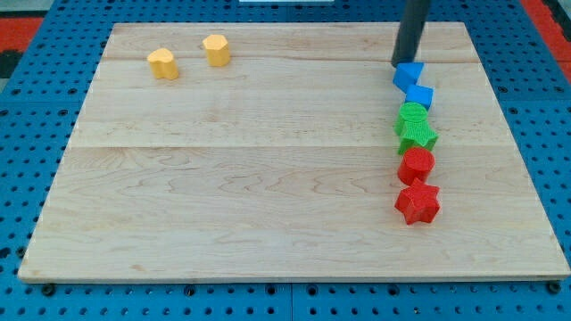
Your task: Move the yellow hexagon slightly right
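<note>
The yellow hexagon (216, 50) sits near the board's top left. A yellow heart-like block (162, 63) lies just to its left, a small gap apart. My tip (403, 64) is far to the right near the top edge, touching or just above the upper blue block (409, 75). The rod rises out of the view's top.
A column of blocks runs down the right side: two blue blocks (419, 95), a green round block (412, 114), a green star (417, 135), a red round block (416, 164) and a red star (417, 202). The wooden board (268, 178) lies on a blue pegboard.
</note>
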